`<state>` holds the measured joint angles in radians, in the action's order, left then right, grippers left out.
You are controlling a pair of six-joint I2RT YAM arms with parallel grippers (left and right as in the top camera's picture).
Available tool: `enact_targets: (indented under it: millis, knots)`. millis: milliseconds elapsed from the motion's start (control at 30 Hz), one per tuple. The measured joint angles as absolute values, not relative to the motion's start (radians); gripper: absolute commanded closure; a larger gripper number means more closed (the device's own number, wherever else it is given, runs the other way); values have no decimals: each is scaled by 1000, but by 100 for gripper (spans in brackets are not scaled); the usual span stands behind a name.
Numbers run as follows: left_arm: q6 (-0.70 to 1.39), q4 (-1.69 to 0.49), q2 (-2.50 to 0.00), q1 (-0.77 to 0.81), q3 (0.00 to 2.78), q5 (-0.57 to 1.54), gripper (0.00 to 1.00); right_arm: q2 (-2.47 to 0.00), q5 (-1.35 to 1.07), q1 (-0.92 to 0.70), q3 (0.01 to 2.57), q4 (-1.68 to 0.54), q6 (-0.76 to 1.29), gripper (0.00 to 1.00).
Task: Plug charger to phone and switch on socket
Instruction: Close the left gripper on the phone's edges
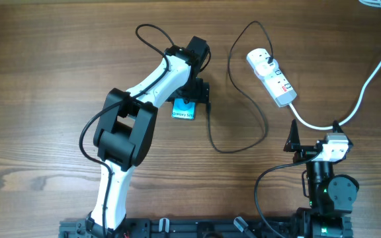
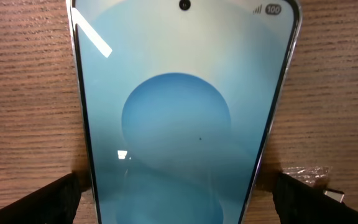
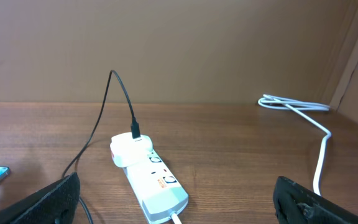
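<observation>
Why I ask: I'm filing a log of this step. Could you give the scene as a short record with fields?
phone: lying flat, screen up, lit blue
left pincer: open, fingers either side of the phone
right pincer: open, holding nothing, facing the socket
socket: white cord trails from its near end
charger: one end plugged in at the socket; the other runs toward the phone, join not visible
switch state: unreadable

Overhead: looks straight down on the whole table [image 1: 32, 66]. Left wrist: very close above the phone [image 2: 185, 124]. Right wrist: low, level, facing the power strip [image 3: 151, 180]; overhead shares both.
</observation>
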<state>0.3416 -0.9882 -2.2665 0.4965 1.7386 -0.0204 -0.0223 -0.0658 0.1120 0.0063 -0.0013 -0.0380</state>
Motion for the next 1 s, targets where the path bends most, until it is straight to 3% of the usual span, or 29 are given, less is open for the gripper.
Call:
enact_targets:
  millis: [133, 300, 400, 1000]
  knots:
    - [342, -989, -2267, 496, 1739, -26, 7, -22, -66, 112, 6, -1, -38, 0]
    - [341, -1009, -2267, 496, 1739, -26, 6, -22, -66, 112, 6, -1, -38, 0]
    - [337, -1015, -2267, 496, 1739, -25, 12, -22, -66, 112, 6, -1, -38, 0]
    - [330, -1013, -2267, 496, 1739, -24, 20, -22, -66, 112, 6, -1, -38, 0]
